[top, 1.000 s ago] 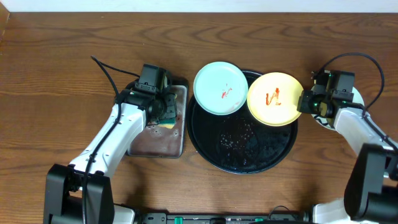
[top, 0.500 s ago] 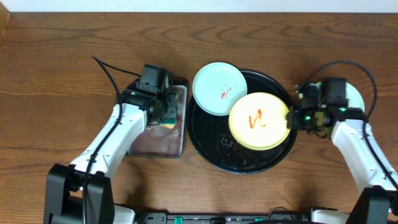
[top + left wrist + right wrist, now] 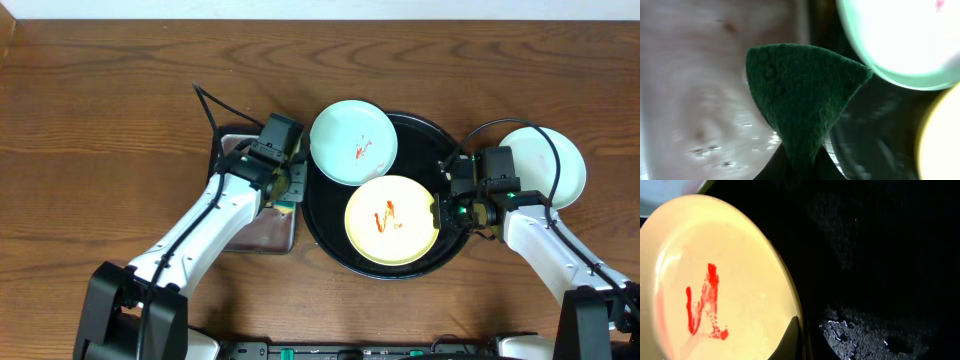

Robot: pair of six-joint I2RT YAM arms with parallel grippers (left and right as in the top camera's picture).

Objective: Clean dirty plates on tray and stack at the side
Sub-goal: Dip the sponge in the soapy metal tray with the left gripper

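Note:
The yellow plate (image 3: 390,220) with a red sauce smear lies in the black tray (image 3: 445,140); it also shows in the right wrist view (image 3: 715,280). My right gripper (image 3: 443,212) is shut on its right rim (image 3: 799,340). A mint plate (image 3: 352,142) with a small red smear rests on the tray's upper left rim; it also shows in the left wrist view (image 3: 900,40). Another mint plate (image 3: 545,165) lies on the table right of the tray. My left gripper (image 3: 287,190) is shut on the green-and-yellow sponge (image 3: 802,95), between the grey pan and the tray.
The grey metal pan (image 3: 255,230) lies left of the tray, wet inside (image 3: 700,100). Water drops lie on the tray floor (image 3: 865,330). Cables run from both arms over the table.
My right gripper has dragged the yellow plate left and toward the front, into the tray's middle. My left gripper has kept the sponge at about the same height and moved right toward the tray.

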